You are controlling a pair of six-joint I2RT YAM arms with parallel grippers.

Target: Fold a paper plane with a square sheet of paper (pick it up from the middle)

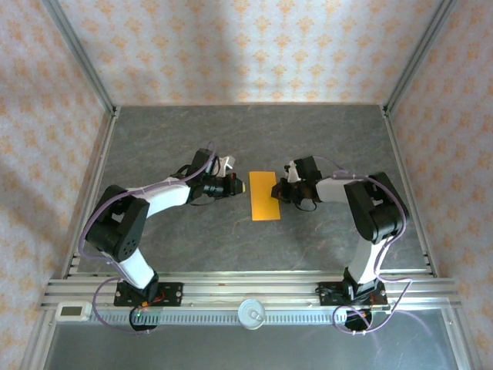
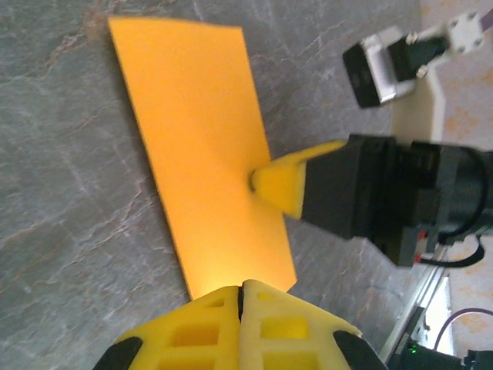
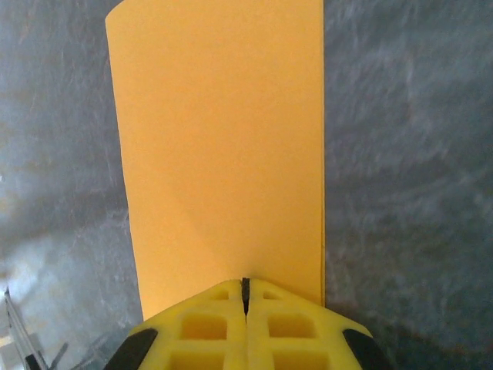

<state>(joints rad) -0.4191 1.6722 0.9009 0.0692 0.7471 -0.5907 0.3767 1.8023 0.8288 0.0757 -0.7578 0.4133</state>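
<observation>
Both pincers were fully closed and empty — the right gripper (image 2: 263, 183) had its tip down on the square sheet of paper (image 1: 263, 195), prob. to pin it, while the left gripper (image 2: 242, 297) sat just at the opp. edge. You'd have found the sheet flat on the table (image 1: 192, 131) btwn the arms, a narrow rectangle — likely halved, so closed tips suited pressing the crease.

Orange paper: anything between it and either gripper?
Nothing visible. The orange paper lies on the table between both shut grippers: the right gripper touches it with its tip, and the left gripper sits at its opposite edge.
</observation>
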